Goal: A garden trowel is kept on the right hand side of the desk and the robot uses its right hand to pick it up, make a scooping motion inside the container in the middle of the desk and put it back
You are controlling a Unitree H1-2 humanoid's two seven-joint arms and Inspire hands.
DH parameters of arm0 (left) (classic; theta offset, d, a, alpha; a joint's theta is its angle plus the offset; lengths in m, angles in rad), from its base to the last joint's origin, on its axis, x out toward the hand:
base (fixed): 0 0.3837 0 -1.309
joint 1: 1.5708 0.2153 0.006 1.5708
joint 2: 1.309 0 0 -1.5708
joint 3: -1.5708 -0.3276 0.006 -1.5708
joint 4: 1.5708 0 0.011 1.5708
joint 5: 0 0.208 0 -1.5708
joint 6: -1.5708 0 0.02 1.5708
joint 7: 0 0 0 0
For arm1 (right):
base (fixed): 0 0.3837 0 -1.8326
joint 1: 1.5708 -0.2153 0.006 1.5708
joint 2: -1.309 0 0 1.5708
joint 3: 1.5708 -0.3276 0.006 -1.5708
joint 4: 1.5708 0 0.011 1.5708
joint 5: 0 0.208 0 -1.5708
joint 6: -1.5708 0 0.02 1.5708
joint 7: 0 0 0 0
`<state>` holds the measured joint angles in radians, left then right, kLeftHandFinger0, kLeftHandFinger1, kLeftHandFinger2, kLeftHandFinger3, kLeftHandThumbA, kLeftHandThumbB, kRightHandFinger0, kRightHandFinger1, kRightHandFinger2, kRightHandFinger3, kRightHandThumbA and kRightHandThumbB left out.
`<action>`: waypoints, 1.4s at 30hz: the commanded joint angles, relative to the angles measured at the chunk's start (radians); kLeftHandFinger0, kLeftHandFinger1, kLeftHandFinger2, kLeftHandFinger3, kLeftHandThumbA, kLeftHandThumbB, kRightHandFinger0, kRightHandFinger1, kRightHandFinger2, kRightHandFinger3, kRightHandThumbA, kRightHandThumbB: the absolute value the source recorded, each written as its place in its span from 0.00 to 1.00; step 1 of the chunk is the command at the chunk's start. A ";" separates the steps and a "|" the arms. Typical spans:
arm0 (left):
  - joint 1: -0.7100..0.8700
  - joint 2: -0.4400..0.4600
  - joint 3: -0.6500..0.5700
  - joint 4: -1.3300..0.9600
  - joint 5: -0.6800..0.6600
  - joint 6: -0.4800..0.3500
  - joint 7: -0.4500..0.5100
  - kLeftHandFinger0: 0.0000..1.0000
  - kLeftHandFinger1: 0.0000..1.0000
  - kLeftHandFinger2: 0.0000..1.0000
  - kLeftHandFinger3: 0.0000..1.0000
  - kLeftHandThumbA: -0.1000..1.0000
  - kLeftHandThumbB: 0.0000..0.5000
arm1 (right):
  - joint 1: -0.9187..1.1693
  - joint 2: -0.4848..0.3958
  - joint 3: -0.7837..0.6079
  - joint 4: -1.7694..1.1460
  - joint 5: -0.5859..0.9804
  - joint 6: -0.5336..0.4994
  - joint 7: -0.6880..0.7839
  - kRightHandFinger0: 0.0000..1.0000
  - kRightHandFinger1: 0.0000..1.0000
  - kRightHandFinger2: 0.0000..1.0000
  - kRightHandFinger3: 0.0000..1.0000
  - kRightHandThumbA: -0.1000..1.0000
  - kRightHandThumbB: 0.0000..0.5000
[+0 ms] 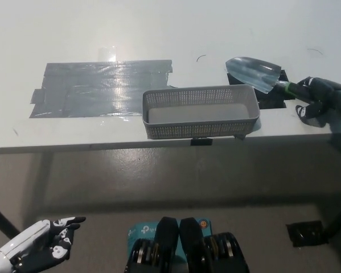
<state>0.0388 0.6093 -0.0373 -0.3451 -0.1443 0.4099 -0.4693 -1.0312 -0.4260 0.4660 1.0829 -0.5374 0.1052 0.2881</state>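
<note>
Risk lies mostly in the grip: right hand (325, 98) has the garden trowel (255, 74) only by the far end of its handle, so the long metal blade sticks out as a lever and could twist or droop in the palm on the lift. Second hazard, judged from layout: blade sits just beside the back right corner of the container (200, 111), and a low swing inward could catch the mesh wall and shove the light basket off the near edge of the desk (159, 34), where it stands close. Fingers read as curled narrow around the green-and-black handle, black on black, so how fully they close is hard to make out. Blade points up-left, away from the hand, above a black marker patch (272, 98). Whether blade touches the desk or is just off it, cannot tell. Idle left hand (42, 250) rests at lower left below the desk, fingers apart, holding nothing.
</note>
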 commanded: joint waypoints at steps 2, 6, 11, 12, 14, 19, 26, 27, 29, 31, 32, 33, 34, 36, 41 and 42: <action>-0.022 0.018 0.003 -0.030 -0.030 0.000 -0.028 1.00 0.97 0.95 1.00 0.60 0.69 | -0.065 0.019 0.011 0.010 -0.021 -0.022 -0.032 1.00 1.00 1.00 1.00 0.57 1.00; -0.027 0.023 -0.006 -0.033 -0.016 -0.015 -0.028 1.00 0.93 0.92 1.00 0.67 0.71 | -0.076 0.044 0.009 0.013 -0.014 -0.029 -0.028 1.00 1.00 1.00 1.00 0.56 1.00; -0.031 0.025 -0.013 -0.029 -0.010 -0.034 -0.031 1.00 0.94 0.91 1.00 0.79 0.77 | -0.106 0.078 0.001 0.040 0.003 -0.046 0.008 1.00 1.00 1.00 1.00 0.48 0.71; -0.030 0.024 -0.013 -0.029 -0.006 -0.043 -0.031 1.00 0.93 0.90 1.00 0.82 0.78 | -0.112 0.082 0.002 0.046 0.005 -0.041 0.029 0.72 0.83 1.00 1.00 0.42 0.45; -0.030 0.022 -0.012 -0.031 -0.009 -0.043 -0.033 1.00 0.93 0.90 1.00 0.83 0.78 | -0.115 0.081 0.015 0.049 -0.007 -0.045 0.043 0.39 0.50 0.82 1.00 0.38 0.25; -0.030 0.020 0.000 -0.044 -0.011 -0.043 -0.029 1.00 0.93 0.89 1.00 0.87 0.75 | -0.149 0.077 0.067 0.112 -0.044 -0.003 0.108 0.01 0.18 0.58 1.00 0.00 0.00; -0.033 0.023 0.011 -0.061 -0.021 -0.020 -0.028 1.00 0.94 0.88 1.00 0.88 0.70 | -0.121 0.057 0.138 0.139 -0.079 0.009 0.140 0.12 0.28 0.54 0.75 0.04 0.24; -0.040 0.023 0.011 -0.061 -0.020 -0.021 -0.028 1.00 0.94 0.88 1.00 0.88 0.71 | -0.124 0.055 0.162 0.146 -0.101 -0.001 0.137 0.00 0.17 0.40 0.59 0.00 0.41; -0.044 0.025 0.010 -0.061 -0.020 -0.020 -0.030 1.00 0.95 0.88 1.00 0.90 0.71 | -0.127 0.057 0.208 0.156 -0.135 -0.013 0.160 0.36 0.48 0.57 0.40 0.00 0.53; -0.050 0.029 0.008 -0.066 -0.016 -0.021 -0.032 1.00 0.95 0.89 1.00 0.91 0.69 | -0.126 0.058 0.258 0.164 -0.167 -0.019 0.147 0.51 0.52 0.55 0.30 0.00 0.58; -0.052 0.031 0.009 -0.058 -0.016 -0.034 -0.035 1.00 0.96 0.90 1.00 0.91 0.63 | -0.120 0.070 0.278 0.190 -0.179 -0.009 0.127 0.90 0.90 0.90 0.31 0.00 0.51; -0.051 0.030 0.010 -0.059 -0.017 -0.034 -0.034 1.00 0.96 0.90 1.00 0.91 0.62 | -0.123 0.071 0.285 0.193 -0.175 -0.010 0.126 0.96 0.93 0.94 0.30 0.00 0.51; -0.051 0.028 0.010 -0.061 -0.017 -0.040 -0.033 1.00 0.95 0.89 1.00 0.92 0.61 | -0.105 0.074 0.296 0.191 -0.181 -0.004 0.106 0.57 0.70 0.86 0.73 0.00 0.21; -0.052 0.028 0.013 -0.061 -0.018 -0.044 -0.032 1.00 0.94 0.89 1.00 0.94 0.57 | -0.096 0.075 0.295 0.187 -0.175 0.004 0.077 0.38 0.54 0.71 0.78 0.00 0.00; -0.050 0.026 0.015 -0.067 -0.022 -0.036 -0.031 1.00 0.94 0.89 1.00 0.96 0.55 | -0.067 0.072 0.272 0.175 -0.160 0.012 0.009 0.31 0.47 0.64 0.83 0.01 0.00; -0.048 0.023 0.019 -0.071 -0.025 -0.034 -0.028 1.00 0.95 0.91 1.00 0.97 0.53 | -0.053 0.063 0.256 0.153 -0.152 0.003 -0.040 0.14 0.32 0.51 0.84 0.00 0.00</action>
<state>0.0033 0.6099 -0.0375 -0.3821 -0.1525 0.3992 -0.4874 -1.1541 -0.3520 0.7321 1.2286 -0.6735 0.0990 0.3000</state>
